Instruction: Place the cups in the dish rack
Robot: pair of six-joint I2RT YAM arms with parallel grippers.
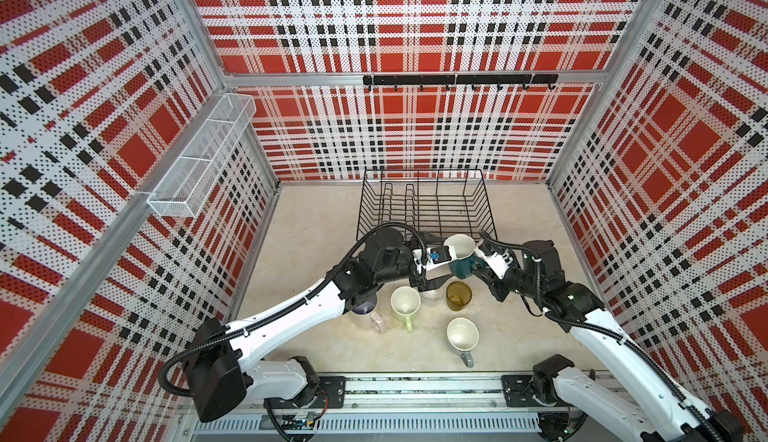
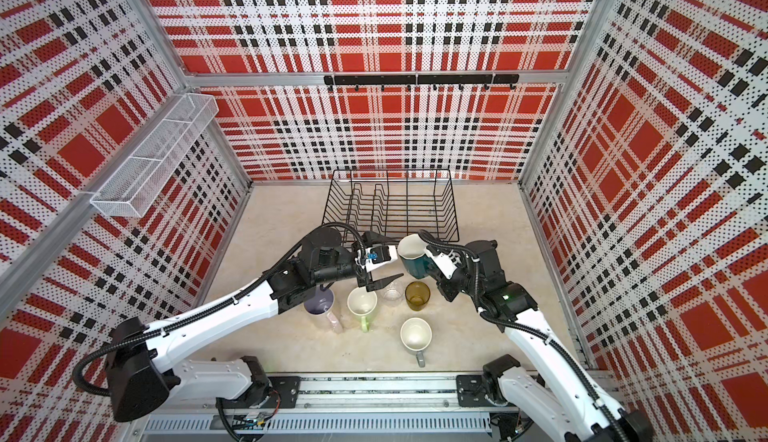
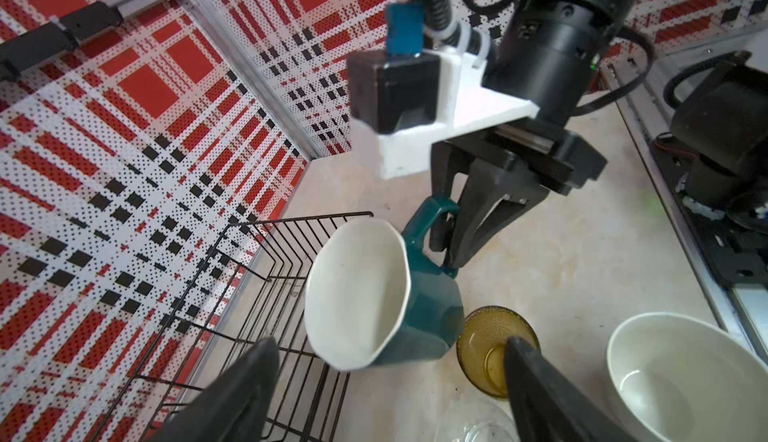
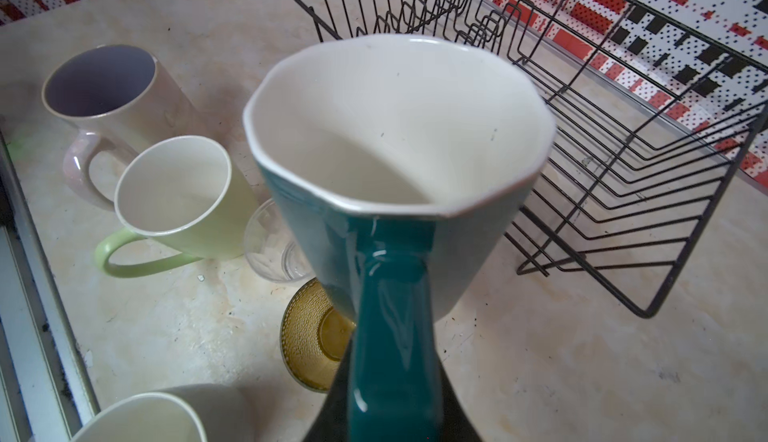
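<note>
My right claw (image 3: pixel 448 253) tight on the teal mug (image 3: pixel 432 315) handle by the dish rack's (image 1: pixel 419 211) near edge; left claw (image 3: pixel 390 342) agape.

Dark teal mug (image 1: pixel 460 268), white inside: aloft, tipped, handle pinched in the right claw (image 3: pixel 449 253), at the near edge of the black wire dish rack (image 1: pixel 436 207). On the table we count pink mug (image 2: pixel 320 305), light green mug (image 1: pixel 405 300), grey mug (image 1: pixel 462 334) and amber tumbler (image 1: pixel 458 295), all upright. The clear glass (image 4: pixel 274 248) is faint but seems upright too.
</note>
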